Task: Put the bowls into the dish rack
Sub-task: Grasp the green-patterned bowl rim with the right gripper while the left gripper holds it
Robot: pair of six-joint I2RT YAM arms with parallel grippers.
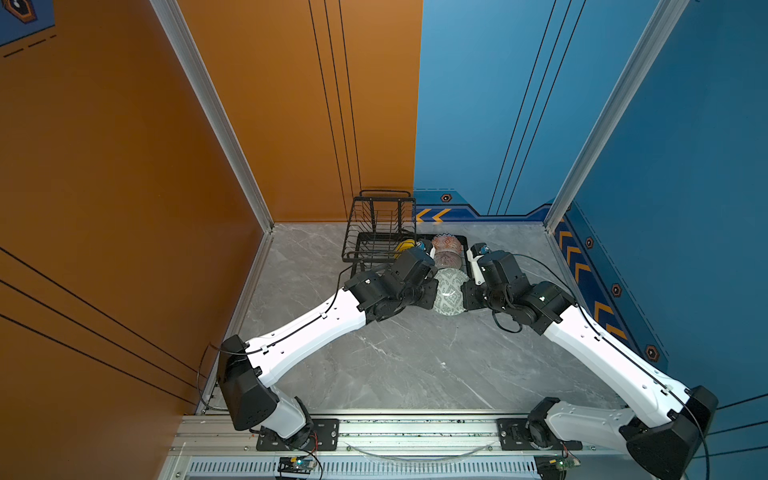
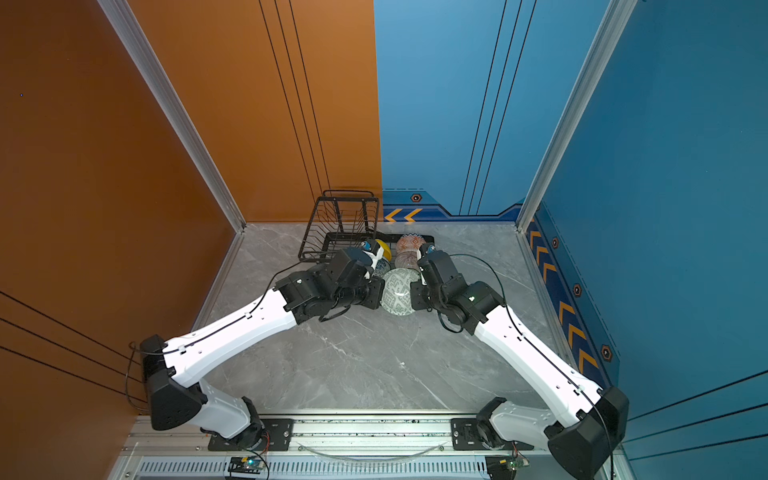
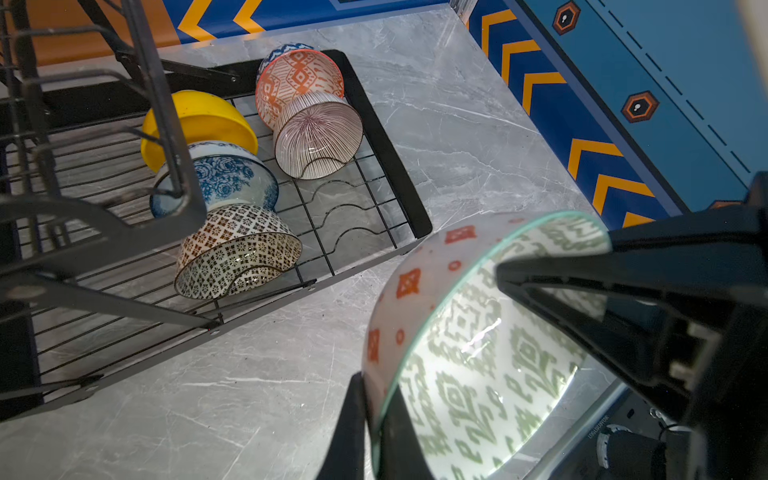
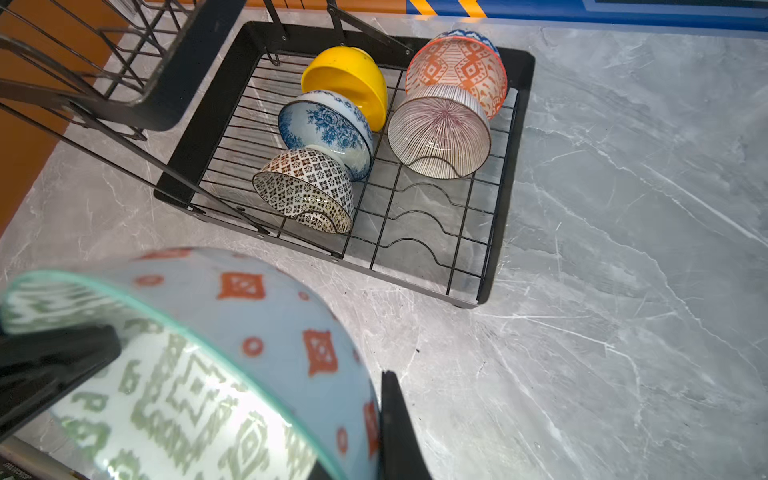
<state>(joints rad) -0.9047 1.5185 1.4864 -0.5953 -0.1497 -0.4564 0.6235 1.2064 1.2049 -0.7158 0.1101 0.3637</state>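
Top views show the grey marble table [image 1: 374,365] under both arms and, beyond the left gripper [image 3: 376,399] and the right gripper [image 4: 370,415], the dish rack [image 1: 380,232] by the back wall. Its raised basket stands ahead of the left gripper; its base tray lies just ahead of both. Five bowls stand on edge in that tray, in two rows. On the left gripper's side are the yellow bowl [image 4: 345,83] farthest off, the blue-white floral bowl [image 4: 328,129] next, and the black-white geometric bowl [image 4: 307,191] nearest. On the right gripper's side are the orange-white bowl [image 4: 457,70] and, nearer, the pink radial-lined bowl [image 4: 440,133]. Nearer again than the pink one, three wire dividers [image 4: 424,216] stand free.

The sixth, the pale green bowl [image 1: 448,293], hangs tilted between the two grippers, short of the rack's near edge and apparently lifted off the table. The left gripper pinches its rim, one finger inside and one outside; the right gripper is clamped on the opposite rim.

The step in hand looks like a hand-over of the last bowl. Next, I judge, one gripper must let go before the other moves, or the bowl is wrenched between them. The free slots lie on the right gripper's side, so the left releasing and the right carrying the bowl forward onto those dividers seems sensible.
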